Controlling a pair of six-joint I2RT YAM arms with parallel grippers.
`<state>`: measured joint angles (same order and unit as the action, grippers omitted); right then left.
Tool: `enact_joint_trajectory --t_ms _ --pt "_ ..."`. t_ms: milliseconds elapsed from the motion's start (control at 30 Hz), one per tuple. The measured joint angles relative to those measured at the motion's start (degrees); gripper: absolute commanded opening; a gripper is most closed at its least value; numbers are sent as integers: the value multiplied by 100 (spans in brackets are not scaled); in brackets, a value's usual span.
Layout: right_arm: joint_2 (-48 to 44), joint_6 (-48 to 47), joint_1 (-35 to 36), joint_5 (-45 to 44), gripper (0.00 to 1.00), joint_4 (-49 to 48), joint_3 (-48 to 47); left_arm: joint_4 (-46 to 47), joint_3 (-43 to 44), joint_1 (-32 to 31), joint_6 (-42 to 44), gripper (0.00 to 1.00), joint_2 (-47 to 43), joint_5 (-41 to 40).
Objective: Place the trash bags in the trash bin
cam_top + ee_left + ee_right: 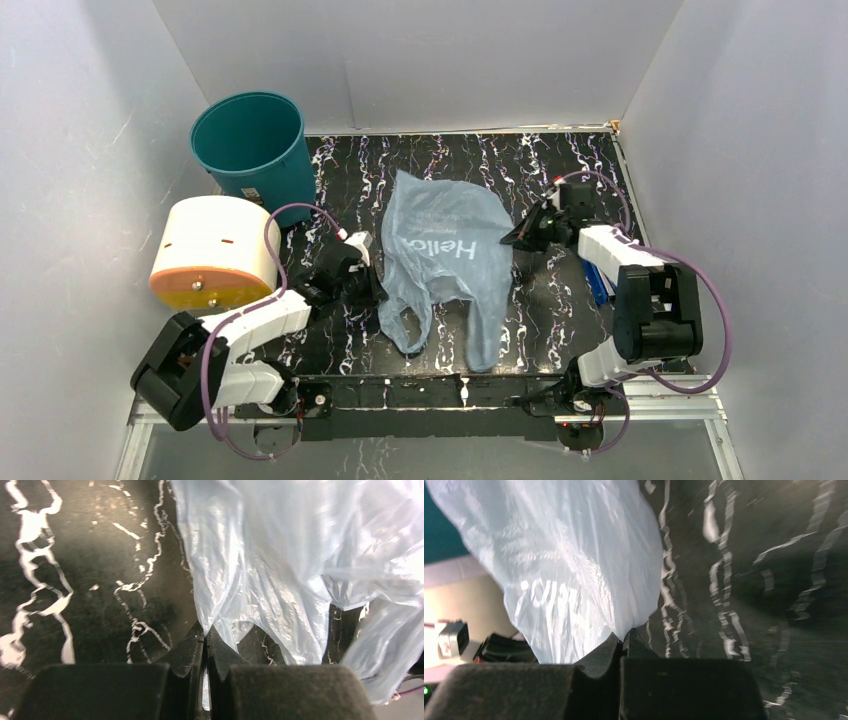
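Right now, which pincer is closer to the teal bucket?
Left. The left pincer grips the blue bag on the side toward the teal bucket; the right pincer grips its opposite edge, farther away.

Left arm: base at lower left of top view, elbow folded near frame bottom, forearm stretched up-right, held low. Left gripper pointed right, fingers pressed together, pinching left edge of trash bag; film visible between tips in wrist view. Right arm: base at lower right, elbow raised, forearm angled up-left. Right gripper pointed left, fingers closed tight on bag's right edge.
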<state>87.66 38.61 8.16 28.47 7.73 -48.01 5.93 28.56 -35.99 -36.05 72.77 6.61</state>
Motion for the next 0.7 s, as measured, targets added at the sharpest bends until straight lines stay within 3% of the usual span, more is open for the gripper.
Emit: enact_joint_trajectory --t_ms 67,133,233,333,700 --pt "-70 -168 -308 -87 3 142 -125 -232 -15 44 31 8 -212 -140" --pt "-31 -337 -514 -94 3 258 -275 -442 -37 103 59 24 -367 -208" --pt "90 -522 -584 59 4 302 -343 -739 -46 138 79 28 -409 -317" --pt "243 -605 -577 275 6 343 -308 -988 -48 140 76 60 -455 -483" --pt "289 -748 -551 337 9 592 -216 -1279 352 142 -24 74 -1108 -531"
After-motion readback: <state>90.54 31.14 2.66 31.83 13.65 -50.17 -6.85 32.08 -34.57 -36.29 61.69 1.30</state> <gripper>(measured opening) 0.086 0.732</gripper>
